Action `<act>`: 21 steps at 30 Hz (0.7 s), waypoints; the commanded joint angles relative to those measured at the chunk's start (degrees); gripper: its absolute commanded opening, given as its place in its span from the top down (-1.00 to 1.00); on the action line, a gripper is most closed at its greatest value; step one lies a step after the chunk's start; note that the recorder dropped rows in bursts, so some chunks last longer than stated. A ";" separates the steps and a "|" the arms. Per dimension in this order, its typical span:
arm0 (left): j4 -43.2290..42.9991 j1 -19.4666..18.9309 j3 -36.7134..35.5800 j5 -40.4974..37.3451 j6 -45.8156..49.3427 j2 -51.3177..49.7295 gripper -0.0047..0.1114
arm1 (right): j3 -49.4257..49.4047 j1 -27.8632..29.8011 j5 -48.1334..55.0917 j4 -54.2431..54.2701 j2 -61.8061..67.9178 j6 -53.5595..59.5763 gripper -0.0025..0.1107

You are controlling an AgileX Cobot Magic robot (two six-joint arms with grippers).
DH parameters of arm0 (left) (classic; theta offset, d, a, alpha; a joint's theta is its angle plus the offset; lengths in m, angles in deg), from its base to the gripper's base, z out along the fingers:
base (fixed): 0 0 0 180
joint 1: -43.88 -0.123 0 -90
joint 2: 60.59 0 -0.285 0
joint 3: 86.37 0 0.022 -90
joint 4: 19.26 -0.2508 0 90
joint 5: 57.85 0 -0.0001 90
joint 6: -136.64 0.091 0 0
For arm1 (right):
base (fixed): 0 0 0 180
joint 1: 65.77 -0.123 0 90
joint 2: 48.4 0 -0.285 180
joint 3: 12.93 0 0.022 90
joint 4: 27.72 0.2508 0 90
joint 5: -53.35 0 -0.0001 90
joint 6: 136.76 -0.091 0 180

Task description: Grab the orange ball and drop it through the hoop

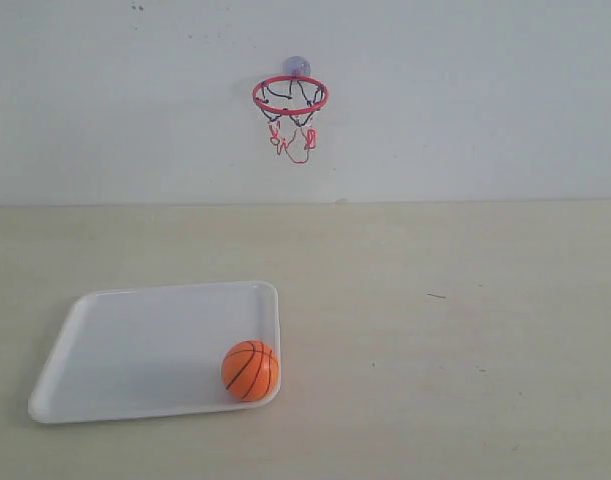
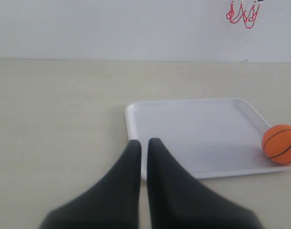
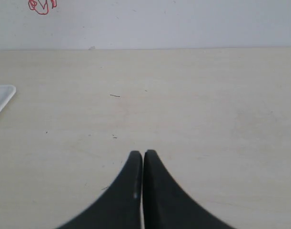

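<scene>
The orange ball (image 1: 250, 370) with black seams rests in the near right corner of a white tray (image 1: 135, 340); the left wrist view also shows the ball (image 2: 280, 144) at the tray's edge. The hoop (image 1: 290, 97), red ring with black-and-red net, hangs on the back wall by a clear suction cup. Only the net's lower strings (image 2: 241, 13) show in the left wrist view. My left gripper (image 2: 144, 142) is shut and empty, near the tray's (image 2: 197, 133) corner, far from the ball. My right gripper (image 3: 143, 153) is shut and empty over bare table. Neither gripper appears in the exterior view.
The beige table (image 1: 455, 330) meets a white wall (image 1: 465, 100) at the back. A corner of the tray (image 3: 1, 98) and a bit of the hoop's red net (image 3: 41, 5) show in the right wrist view. Small dark marks (image 1: 437, 296) dot the tabletop.
</scene>
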 commanded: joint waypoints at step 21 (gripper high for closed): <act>0.72 -0.10 -0.21 0.12 0.18 0.22 0.85 | 0.02 0.17 -42.96 -0.52 -0.29 0.19 0.96</act>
